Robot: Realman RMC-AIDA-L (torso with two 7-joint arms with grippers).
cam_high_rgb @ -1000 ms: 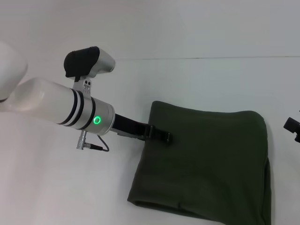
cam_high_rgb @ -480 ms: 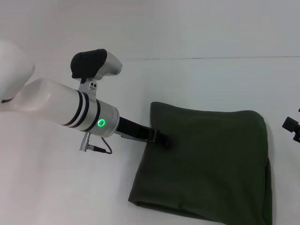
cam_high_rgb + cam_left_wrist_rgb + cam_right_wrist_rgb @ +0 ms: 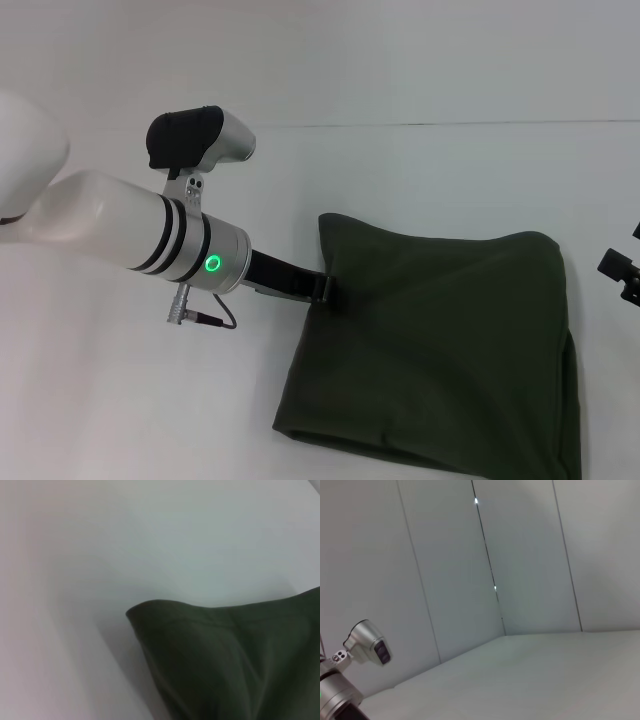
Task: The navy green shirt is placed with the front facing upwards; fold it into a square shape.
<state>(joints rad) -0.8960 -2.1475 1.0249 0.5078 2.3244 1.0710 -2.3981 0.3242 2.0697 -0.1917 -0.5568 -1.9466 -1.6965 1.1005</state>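
Shirt (image 3: 440,350), dark olive, soft cotton: lying on the white table (image 3: 120,400) toward my right front, already doubled into a rough squarish packet with a rolled fold along its near edge and layers showing down the right side. I am judging it light, limp and prone to sliding and bunching, so I am planning any hold at a corner or folded edge, pinching all layers together rather than the top one alone. Left gripper (image 3: 328,288): I am reaching the left arm in low from the left, forearm slanting down, tip meeting the packet's left edge just below the far left corner (image 3: 134,614); I cannot tell whether the fingers are spread or closed on cloth. Right gripper (image 3: 622,272): parked at the right edge, clear of the cloth, open.
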